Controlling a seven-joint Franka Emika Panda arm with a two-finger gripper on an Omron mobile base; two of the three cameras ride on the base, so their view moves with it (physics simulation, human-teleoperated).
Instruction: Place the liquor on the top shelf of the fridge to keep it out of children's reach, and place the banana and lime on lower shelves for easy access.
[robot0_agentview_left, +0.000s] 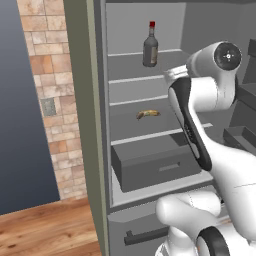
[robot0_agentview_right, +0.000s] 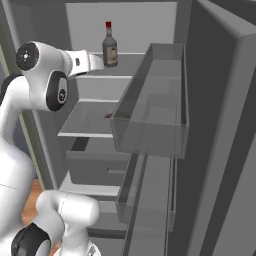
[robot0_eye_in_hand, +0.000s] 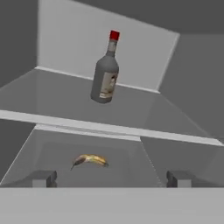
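Liquor (robot0_agentview_left: 150, 46), squat grey-brown glass bottle with narrow neck, red cap and pale label: upright on top shelf (robot0_agentview_left: 130, 64), wide flat grey board with thin pale front edge, inside tall grey fridge (robot0_agentview_left: 100, 125) with plain grey interior. Bottle free-standing, touched by nothing, toward middle of shelf and clear of back wall.

Banana (robot0_agentview_left: 148, 114), small curved yellow-brown fruit with dark ends: flat on lower shelf (robot0_agentview_left: 125, 125), one board below bottle's shelf, near shelf centre. Same banana in hand view at (robot0_eye_in_hand: 89, 160), below and slightly left of bottle (robot0_eye_in_hand: 105, 74).

Boxy grey drawer (robot0_agentview_left: 155, 162) with handle slot: under banana's shelf, pulled partly forward.

Clear grey door bin (robot0_agentview_right: 155, 107): on open fridge door at right in right base view, hiding most of banana's shelf there; only a small brown tip visible at bin's left edge.

Gripper (robot0_eye_in_hand: 112, 178): two small dark fingertips (robot0_eye_in_hand: 43, 178) spread wide apart at bottom of hand view, nothing between them, pinching nothing. Pointed into fridge interior, in front of shelves, well apart from bottle and banana.

White arm (robot0_agentview_left: 200, 105) with dark joints: raised in front of open fridge, wrist about level with top shelf.

Lime: cannot tell where.
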